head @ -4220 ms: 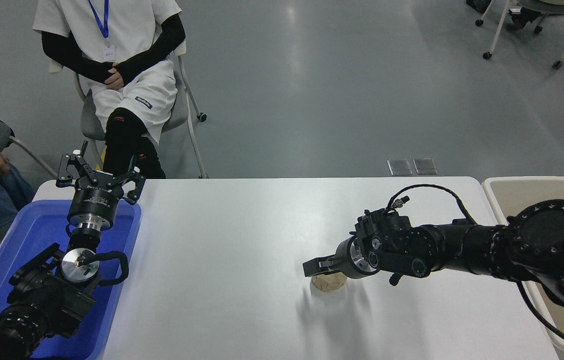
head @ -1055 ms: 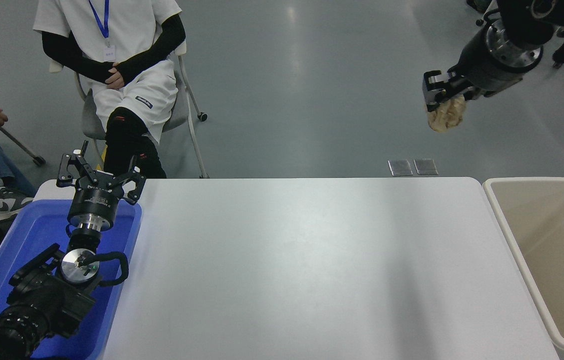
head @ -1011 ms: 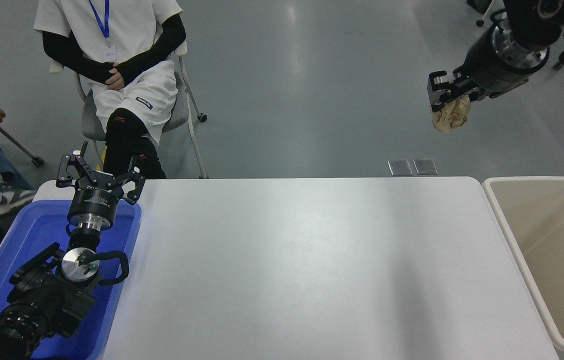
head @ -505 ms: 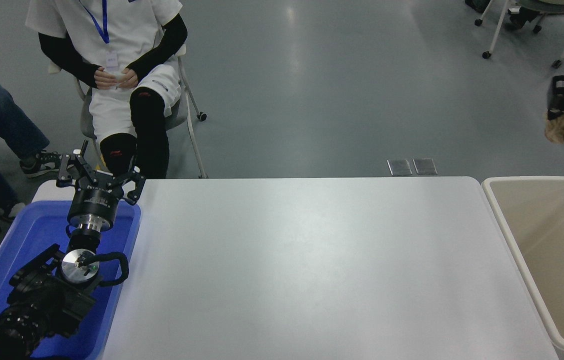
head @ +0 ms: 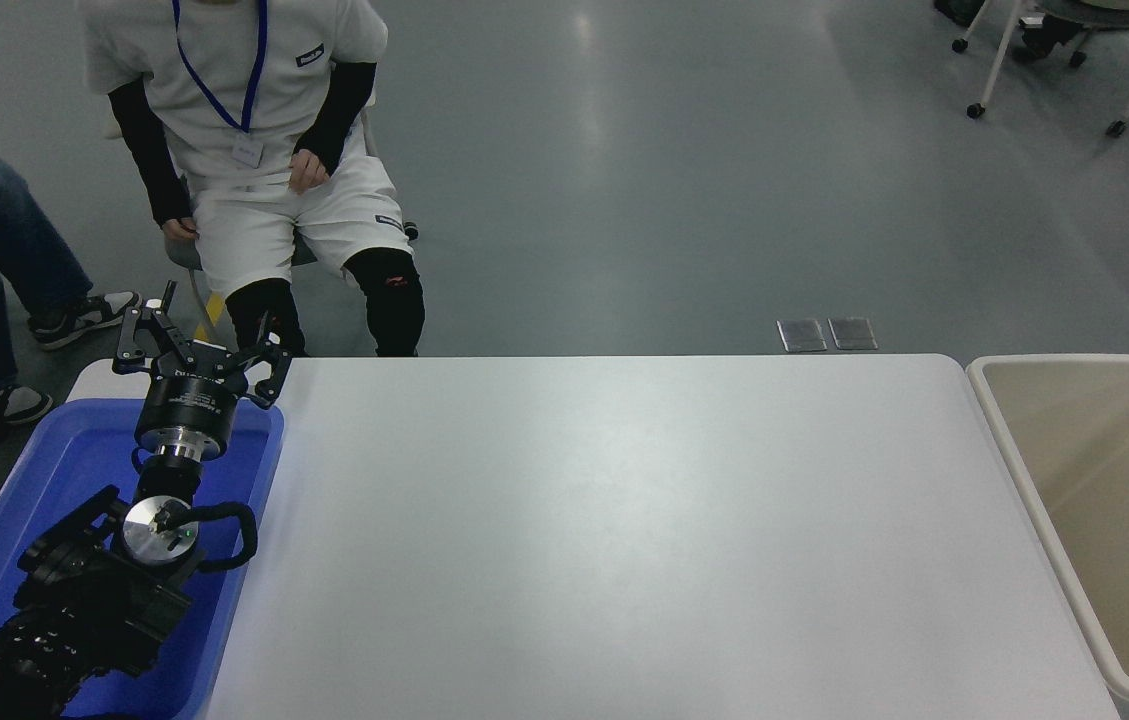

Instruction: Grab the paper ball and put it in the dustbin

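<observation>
- Paper ball: we cannot find it anywhere in the head view; it is not on the white table [head: 624, 540], and the part of the dustbin [head: 999, 440] that shows holds nothing
- Dustbin stands off the table's 3 o'clock edge, its near rim just beside the tabletop, with pale smooth inner walls; its right part runs out of the picture, so we cannot rule out the ball lying there
- By our judgement, a ball of crumpled paper is very light and soft, gives under pressure and springs back a little; its creased surface should grip well and nothing in it can break
- We would take it across its widest part with a gentle squeeze, since a hard pinch only flattens it, and let it go well inside the bin rim, because so light a thing can drift or bounce
- Right gripper is out of view, so we cannot say what it holds or how it stands
- Left gripper [head: 196, 358] is parked at 9 o'clock over the blue tray [head: 54, 470], fingers spread wide, holding nothing and touching nothing we can see
- Two people sit beyond the table at 11 o'clock, well apart from the bin
</observation>
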Controlling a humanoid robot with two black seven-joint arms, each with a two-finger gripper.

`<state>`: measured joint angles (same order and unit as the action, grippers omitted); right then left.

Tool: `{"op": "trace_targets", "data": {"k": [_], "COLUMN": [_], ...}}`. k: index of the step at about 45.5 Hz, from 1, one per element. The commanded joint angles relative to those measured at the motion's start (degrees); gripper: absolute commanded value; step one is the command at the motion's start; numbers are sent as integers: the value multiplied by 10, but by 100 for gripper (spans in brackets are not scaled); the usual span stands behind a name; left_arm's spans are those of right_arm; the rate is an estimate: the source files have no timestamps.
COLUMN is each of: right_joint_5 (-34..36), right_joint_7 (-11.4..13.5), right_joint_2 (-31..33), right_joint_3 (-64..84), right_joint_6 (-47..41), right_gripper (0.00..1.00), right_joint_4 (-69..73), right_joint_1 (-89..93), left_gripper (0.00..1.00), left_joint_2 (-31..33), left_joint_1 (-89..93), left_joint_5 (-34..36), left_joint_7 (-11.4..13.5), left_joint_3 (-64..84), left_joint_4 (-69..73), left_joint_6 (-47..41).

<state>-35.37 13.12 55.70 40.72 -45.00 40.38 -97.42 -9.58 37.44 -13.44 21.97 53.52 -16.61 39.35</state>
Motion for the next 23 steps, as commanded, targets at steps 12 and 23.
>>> {"op": "trace_targets", "data": {"k": [12, 23], "right_joint_5": [76, 115], "right_joint_7": [0, -1], "right_joint_2": [24, -6], "right_joint_3": [-237, -288], "right_joint_6": [0, 110], "right_gripper": [0, 0], "right_joint_4": [-94, -96], "right_joint_1": [304, 397], "left_gripper": [99, 99], "left_joint_2": [0, 0], "left_joint_1": [0, 0], "left_joint_5": [0, 0], "left_joint_7": [0, 0], "left_joint_3": [0, 0], "left_joint_4": [0, 0], "left_joint_6": [0, 0]}}
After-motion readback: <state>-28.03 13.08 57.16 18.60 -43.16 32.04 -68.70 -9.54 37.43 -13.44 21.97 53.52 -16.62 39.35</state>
